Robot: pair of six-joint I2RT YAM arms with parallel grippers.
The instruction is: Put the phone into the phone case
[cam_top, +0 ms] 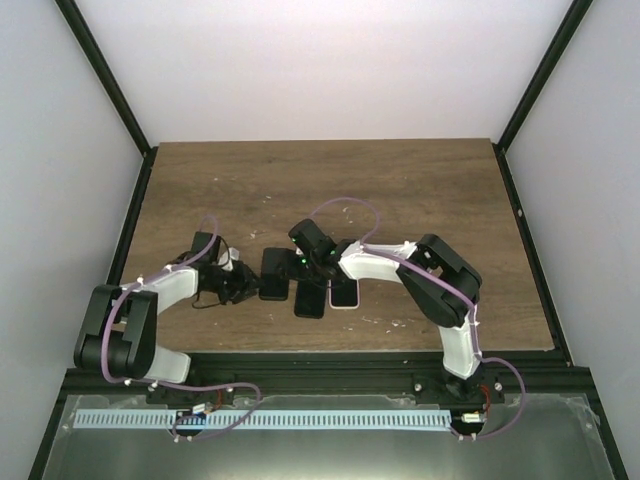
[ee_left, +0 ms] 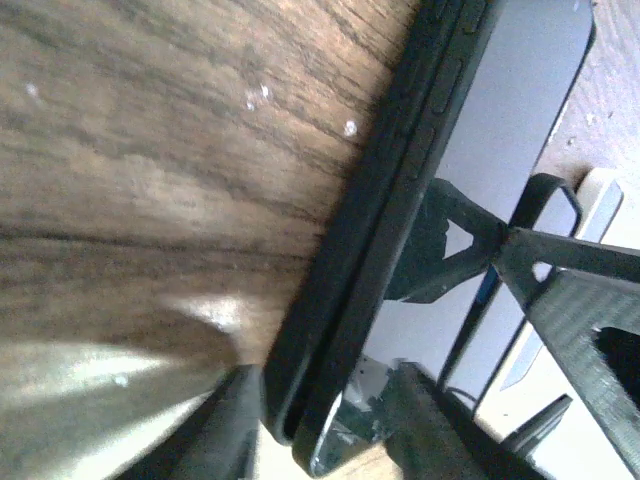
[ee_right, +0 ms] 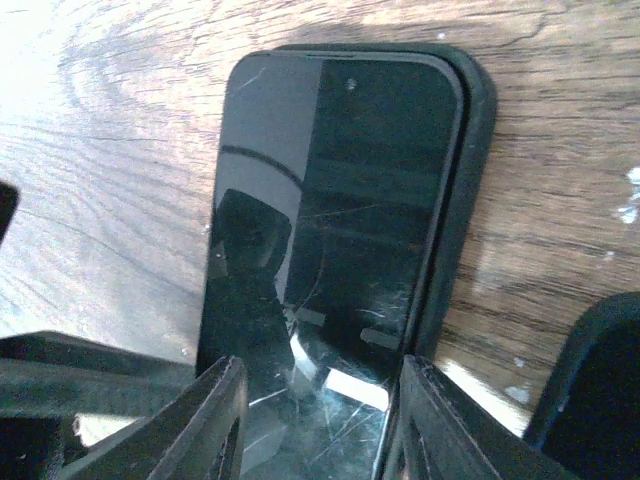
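Phone-seating step, with both arms at work near the front middle of the wooden table (cam_top: 400, 190). At left, my left gripper (ee_left: 318, 420) holds its jaws narrow about the near end of the black phone case (ee_left: 350, 260), one finger on each side of its edge. Whether the pads actually bear on it I cannot tell from the wrist view. At centre, the phone (ee_right: 330, 220) lies screen up on the case. It sits inside the rim along one long side and round the far corner, but its other long edge hides the rim there, so I judge it laid in but not pressed home. Right of that, my right gripper (ee_right: 320, 420) stands at middling width, its fingers flanking the phone's near end; contact cannot be told here either. Further right lie a second black case or handset (ee_right: 600, 390) and a white phone (cam_top: 345, 294), both apart from the work. In my judgement the next move calls for steadying the case with the left while the right presses the unseated edge down under the rim, gently, since a skewed push could pop the seated side out.
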